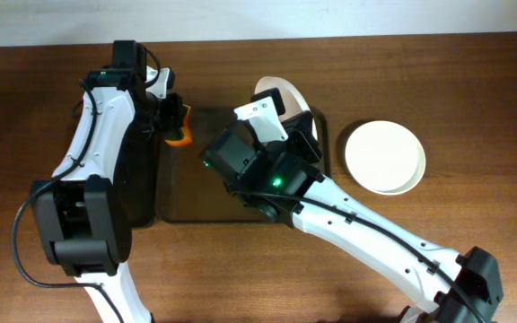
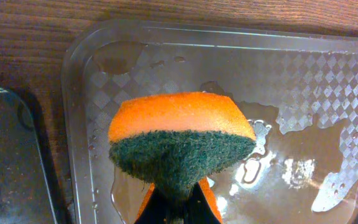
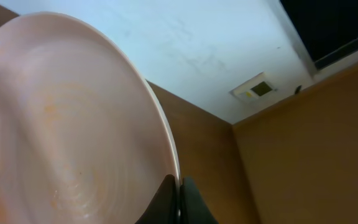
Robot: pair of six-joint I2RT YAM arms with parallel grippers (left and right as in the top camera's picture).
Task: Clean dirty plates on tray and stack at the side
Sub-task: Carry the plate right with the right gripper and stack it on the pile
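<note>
My right gripper is shut on the rim of a pale pink plate and holds it tilted up over the far side of the dark tray; the plate also shows in the overhead view. Faint orange smears mark its face. My left gripper is shut on an orange sponge with a green scouring face, held above the wet tray's left end; the sponge shows in the overhead view, left of the plate and apart from it.
A stack of white plates sits on the table right of the tray. A second dark tray lies under my left arm. Water pools on the tray floor.
</note>
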